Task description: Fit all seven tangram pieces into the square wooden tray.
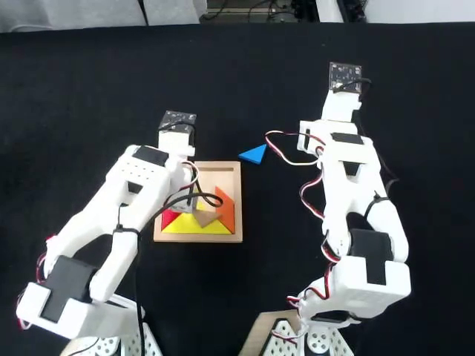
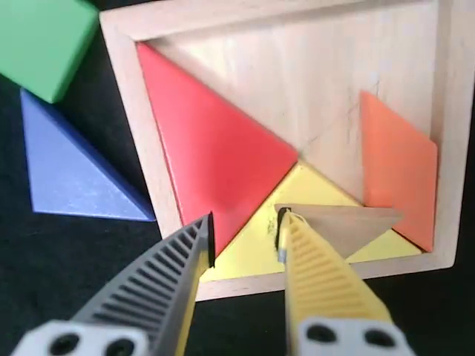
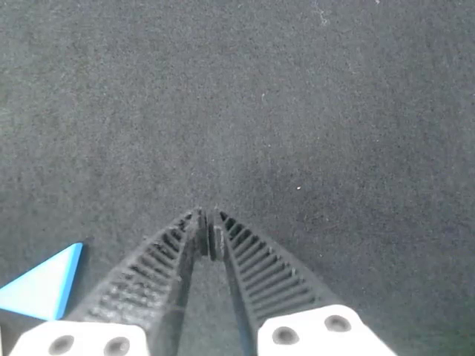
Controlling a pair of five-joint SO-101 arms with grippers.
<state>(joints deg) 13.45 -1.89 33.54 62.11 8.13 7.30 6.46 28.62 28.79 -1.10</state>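
Left fingers (image 2: 319, 267) parted, empty, above yellow triangle (image 2: 315, 189) in tray (image 2: 223, 16); right fingers (image 3: 256, 271) pressed together, empty.

Tray layout, high view.
In the wooden tray (image 1: 223, 166): big triangle (image 1: 194, 227) along 6 o'clock, parallelogram (image 1: 226, 211) at 4 o'clock. Loose triangle (image 1: 254, 153) lies on the table (image 1: 89, 89) off the tray's 1 o'clock. Square piece (image 2: 41, 44) and another triangle (image 2: 70, 170) sit just outside one wall.
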